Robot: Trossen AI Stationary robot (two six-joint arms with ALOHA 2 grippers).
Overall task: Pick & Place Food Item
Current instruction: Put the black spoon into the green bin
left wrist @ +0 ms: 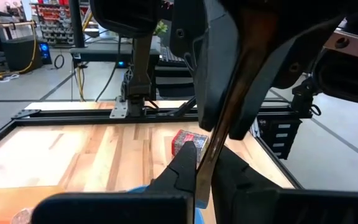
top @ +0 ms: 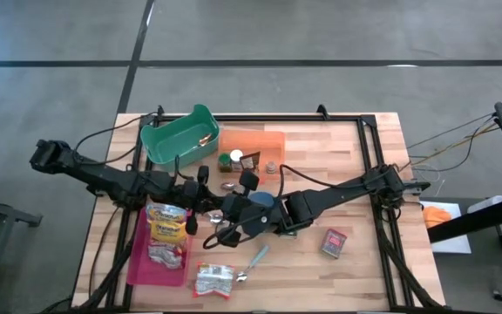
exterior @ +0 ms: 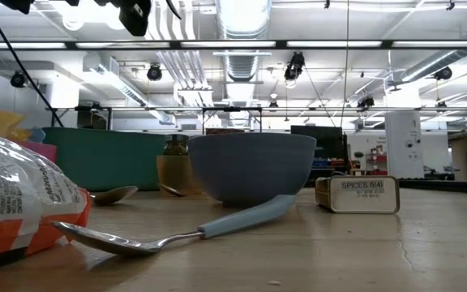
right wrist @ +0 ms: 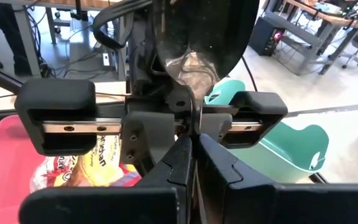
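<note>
My two grippers meet above the table's middle, tip to tip. Both the left gripper (top: 206,208) (left wrist: 196,177) and the right gripper (top: 227,218) (right wrist: 193,158) are shut on a metal spoon (right wrist: 197,43), held off the table. Snack packets (top: 168,228) lie on a pink tray (top: 138,262) at the near left. Another packet (top: 212,279) (exterior: 14,203) lies flat on the table near the front edge. My left gripper pinches the spoon's thin handle (left wrist: 202,163) between its two fingers, coming about level from the table's left. From there the handle slants up into the right gripper, clear of the table. My right gripper pinches the handle (right wrist: 192,127) between its two fingers, coming from the table's right and slanting slightly down. The spoon's bowl (right wrist: 194,62) stands above the fingers, and the spoon is lifted clear.
A blue bowl (exterior: 250,166) and a blue-handled spoon (exterior: 177,235) lie below the grippers. A spice tin (top: 334,242) sits to the right. A green bin (top: 179,135), an orange container (top: 253,144) and small jars (top: 236,159) stand at the back.
</note>
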